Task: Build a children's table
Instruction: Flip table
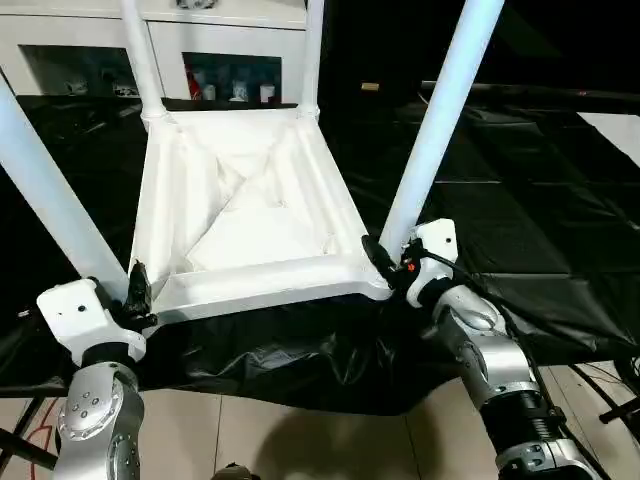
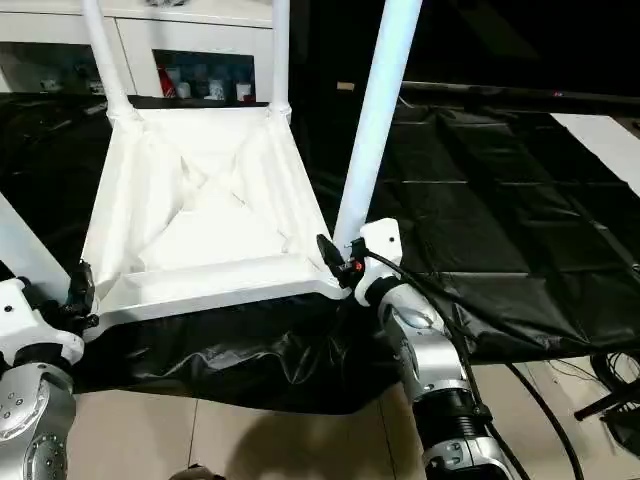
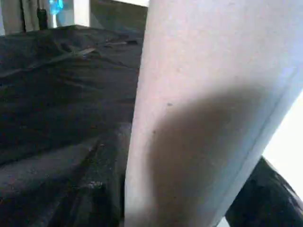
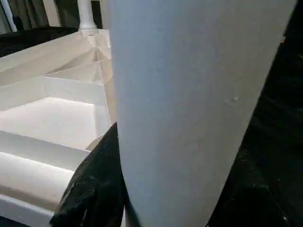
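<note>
Children's table (image 1: 250, 215) lies upside down on the black-sheeted tabletop (image 1: 520, 210), four legs up. Right tool (image 1: 385, 262) grips the near-right leg (image 1: 440, 120) at its socket. Left tool (image 1: 137, 290) at the near-left leg (image 1: 45, 190); grip unclear. Risk: uneven lift tips the table or pulls a leg loose. White cabinet (image 1: 230, 45) stands behind the table.

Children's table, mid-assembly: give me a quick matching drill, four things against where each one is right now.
Things:
1. children's table
2. left tool
3. right tool
4. white cabinet

Places:
A. at the base of the near right leg
B. behind the table, at the far edge
C. upside down on the black sheet, legs pointing up
D. at the base of the near left leg

Pairs: 1-C, 2-D, 3-A, 4-B
</note>
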Tool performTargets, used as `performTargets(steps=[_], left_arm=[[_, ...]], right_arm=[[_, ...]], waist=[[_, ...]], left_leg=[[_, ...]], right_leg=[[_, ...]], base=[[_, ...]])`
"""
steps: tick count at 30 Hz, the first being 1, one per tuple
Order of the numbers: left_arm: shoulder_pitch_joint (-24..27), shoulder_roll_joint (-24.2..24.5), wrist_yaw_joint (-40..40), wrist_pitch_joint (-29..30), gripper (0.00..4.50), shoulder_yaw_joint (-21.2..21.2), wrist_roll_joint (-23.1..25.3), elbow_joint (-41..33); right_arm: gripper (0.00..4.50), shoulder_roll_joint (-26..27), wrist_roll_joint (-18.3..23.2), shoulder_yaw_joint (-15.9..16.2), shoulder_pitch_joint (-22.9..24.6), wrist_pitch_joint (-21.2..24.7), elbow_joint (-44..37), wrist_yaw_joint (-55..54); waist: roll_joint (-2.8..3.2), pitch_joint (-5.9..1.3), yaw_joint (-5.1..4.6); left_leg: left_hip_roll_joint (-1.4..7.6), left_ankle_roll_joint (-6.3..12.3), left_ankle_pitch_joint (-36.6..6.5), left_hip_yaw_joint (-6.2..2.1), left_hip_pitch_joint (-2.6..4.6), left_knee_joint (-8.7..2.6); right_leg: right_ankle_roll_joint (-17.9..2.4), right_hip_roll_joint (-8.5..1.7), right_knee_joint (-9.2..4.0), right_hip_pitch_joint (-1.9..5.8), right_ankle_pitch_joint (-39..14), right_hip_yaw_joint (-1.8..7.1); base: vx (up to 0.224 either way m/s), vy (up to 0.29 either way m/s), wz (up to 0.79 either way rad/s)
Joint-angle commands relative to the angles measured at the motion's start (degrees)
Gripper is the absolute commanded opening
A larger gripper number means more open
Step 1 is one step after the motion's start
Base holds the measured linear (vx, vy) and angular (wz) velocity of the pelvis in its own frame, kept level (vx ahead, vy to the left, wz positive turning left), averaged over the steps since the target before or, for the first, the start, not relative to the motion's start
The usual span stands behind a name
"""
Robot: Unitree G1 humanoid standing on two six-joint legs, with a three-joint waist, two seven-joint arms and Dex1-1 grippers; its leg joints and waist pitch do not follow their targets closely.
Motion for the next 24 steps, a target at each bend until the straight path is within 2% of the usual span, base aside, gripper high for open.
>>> performTargets(steps=[1,2,3,4,6,7,8,9,10,11,12,13,14,15,16,17,18,19,20,22,24], left_arm=[[-1.0,0.5,-1.6,-1.1,2.31,-1.5,0.0,0.7],[-1.4,0.9,-2.3,-1.2,2.31,-2.3,0.3,1.1],[-3.0,1.3,-3.3,-1.3,2.28,-3.5,0.7,2.5],[-5.7,1.9,-4.7,-1.5,2.25,-5.1,1.0,5.1],[-7.2,2.1,-5.4,-1.5,2.22,-5.7,1.2,6.4],[-9.6,2.4,-6.4,-1.8,2.2,-6.8,1.7,8.8],[-10.1,2.4,-6.7,-1.9,2.18,-7.1,1.8,9.3],[-11.7,2.6,-7.4,-2.0,2.15,-7.7,2.2,10.8],[-14.4,2.5,-8.4,-2.1,2.14,-8.9,2.8,13.1],[-15.6,2.4,-8.8,-2.2,2.14,-9.4,3.0,14.1],[-17.5,2.1,-9.5,-2.3,2.14,-10.3,3.2,15.7],[-19.4,1.8,-10.1,-2.7,2.13,-11.3,3.6,17.7],[-19.9,1.8,-10.2,-2.8,2.13,-11.6,3.7,18.2],[-21.1,1.6,-10.3,-3.2,2.13,-12.2,4.3,19.5],[-21.7,1.5,-10.1,-3.4,2.13,-12.6,4.7,20.3],[-22.5,1.5,-9.7,-3.6,2.13,-13.0,5.4,21.0],[-23.3,1.6,-8.9,-3.9,2.12,-13.1,6.0,22.1],[-23.4,1.5,-8.7,-3.8,2.12,-13.0,6.0,22.2],[-23.6,1.4,-8.0,-3.5,2.11,-12.7,6.0,22.3],[-23.9,1.1,-5.8,-2.6,2.11,-11.7,6.2,22.4],[-24.2,1.1,-5.4,-2.8,2.11,-11.3,6.3,22.8]], right_arm=[[1.87,-0.9,-0.7,-3.6,-0.5,0.1,2.0,-4.1],[1.87,-0.9,-0.8,-4.0,-0.7,0.0,2.3,-4.9],[1.87,-1.4,-1.3,-5.1,-1.3,-0.2,3.3,-7.3],[1.87,-1.9,-1.4,-7.0,-2.0,-0.5,4.6,-10.6],[1.87,-2.0,-1.1,-8.1,-2.4,-0.5,5.1,-12.0],[1.86,-2.4,-0.7,-9.6,-2.7,-0.6,5.6,-13.7],[1.86,-2.4,-0.6,-9.8,-2.8,-0.6,5.7,-14.1],[1.86,-2.7,-0.5,-10.4,-2.9,-0.7,5.9,-14.8],[1.86,-3.4,-0.7,-10.9,-3.1,-0.9,6.3,-15.7],[1.86,-3.7,-0.7,-11.1,-3.2,-1.0,6.5,-16.1],[1.86,-4.1,-0.8,-11.3,-3.3,-1.1,6.6,-16.5],[1.86,-4.4,-0.8,-11.5,-3.6,-1.3,6.9,-16.8],[1.86,-4.5,-0.9,-11.5,-3.6,-1.3,7.0,-16.9],[1.86,-4.7,-1.0,-11.3,-4.0,-1.3,7.4,-16.5],[1.86,-5.0,-1.3,-11.0,-4.2,-1.4,7.7,-15.9],[1.86,-5.3,-1.5,-10.4,-4.7,-1.1,8.4,-14.7],[1.86,-5.6,-2.0,-9.6,-5.5,-0.6,9.6,-13.4],[1.86,-5.6,-2.1,-9.4,-5.7,-0.5,9.8,-13.2],[2.21,-5.7,-1.9,-9.0,-6.1,-1.0,10.6,-11.6],[2.56,-5.7,-1.8,-8.4,-6.9,-1.9,12.0,-9.7],[2.65,-5.6,-1.6,-8.5,-7.2,-2.1,12.3,-9.6]], waist=[[1.13,-2.44,-0.14],[1.15,-2.42,-0.08],[1.59,-2.42,0.0],[1.42,-2.34,0.09],[1.62,-2.41,0.68],[1.61,-2.32,0.87],[1.78,-2.52,1.29],[1.7,-2.61,1.44],[2.37,-2.95,1.55],[2.26,-3.17,1.66],[1.9,-3.3,1.89],[1.92,-3.53,2.07],[2.9,-3.49,2.06],[2.34,-3.5,1.98],[2.19,-3.59,1.95],[3.34,-3.7,1.98],[2.6,-3.7,1.45],[2.6,-3.82,1.32],[2.85,-3.81,1.11],[2.84,-3.74,0.55],[2.88,-3.68,0.24]], left_leg=[[2.66,-2.14,-16.3,-1.16,1.28,-5.02],[2.67,-2.2,-16.6,-1.12,1.4,-5.04],[2.68,-2.39,-16.7,-1.14,1.56,-5.03],[2.57,-2.77,-17.8,-0.98,1.86,-4.97],[2.57,-3.33,-18.6,-0.75,2.52,-4.8],[2.57,-3.45,-17.9,-0.73,2.14,-4.92],[2.59,-3.65,-17.0,-0.62,2.4,-4.81],[2.57,-3.7,-15.3,-0.71,2.07,-4.82],[2.58,-3.75,-11.8,-1.04,1.49,-4.77],[2.53,-3.79,-10.8,-0.89,1.73,-4.6],[2.34,-3.54,-9.7,-0.7,1.79,-4.24],[2.31,-3.37,-8.6,-0.73,1.62,-4.11],[2.2,-3.45,-7.8,-0.83,1.35,-4.04],[2.19,-3.28,-7.5,-0.73,1.3,-3.97],[2.1,-2.91,-6.9,-0.8,0.98,-3.93],[2.11,-3.13,-6.8,-0.95,1.02,-3.8],[1.98,-2.75,-7.2,-0.89,0.78,-3.78],[1.96,-2.39,-6.8,-0.85,0.78,-3.67],[1.96,-2.0,-6.2,-0.89,0.62,-3.58],[2.0,-0.39,-6.0,-0.76,0.41,-3.41],[2.08,0.55,-6.0,-0.77,0.4,-3.4]], right_leg=[[-7.3,-4.13,-5.36,0.78,-4.7,2.67],[-7.2,-4.11,-5.41,0.67,-5.5,2.68],[-7.3,-4.15,-5.41,0.5,-5.7,2.72],[-7.2,-4.01,-5.62,0.15,-7.5,2.73],[-7.0,-4.05,-5.79,-0.34,-9.0,2.91],[-6.8,-4.11,-5.75,-0.13,-8.7,2.92],[-6.4,-4.12,-5.68,-0.28,-7.6,2.92],[-6.4,-4.11,-5.31,0.1,-4.8,2.88],[-6.2,-4.24,-4.59,0.78,-0.2,2.67],[-6.0,-4.03,-4.62,0.69,1.8,2.52],[-6.2,-3.85,-4.3,0.64,5.4,2.54],[-6.4,-3.97,-3.95,0.95,7.4,2.51],[-6.4,-4.01,-3.81,0.9,8.8,2.52],[-6.5,-3.94,-3.82,1.08,10.4,2.4],[-6.7,-3.97,-3.68,1.47,11.5,2.31],[-6.8,-4.08,-3.45,1.4,12.1,2.26],[-7.4,-4.02,-3.59,1.85,12.7,2.19],[-7.8,-4.06,-3.5,1.88,13.2,2.17],[-8.3,-4.14,-3.4,1.89,13.8,2.18],[-9.6,-4.13,-3.48,2.0,14.1,2.14],[-10.6,-4.18,-3.57,2.0,13.2,2.09]], base=[[0.0,0.0,0.0],[0.0,0.0,0.0],[0.0,0.0,0.0],[0.0,0.0,0.0],[0.0,0.0,0.0],[0.0,0.0,0.0],[0.0,0.0,0.0],[0.0,0.0,0.0],[0.0,0.0,0.0],[0.0,0.0,0.0],[0.0,0.0,0.0],[0.0,0.0,0.0],[0.0,0.0,0.0],[0.0,0.0,0.0],[0.0,0.0,0.0],[0.0,0.0,0.0],[0.0,0.0,0.0],[0.0,0.0,0.0],[0.0,0.0,0.0],[0.0,0.0,0.0],[0.0,0.0,0.0]])
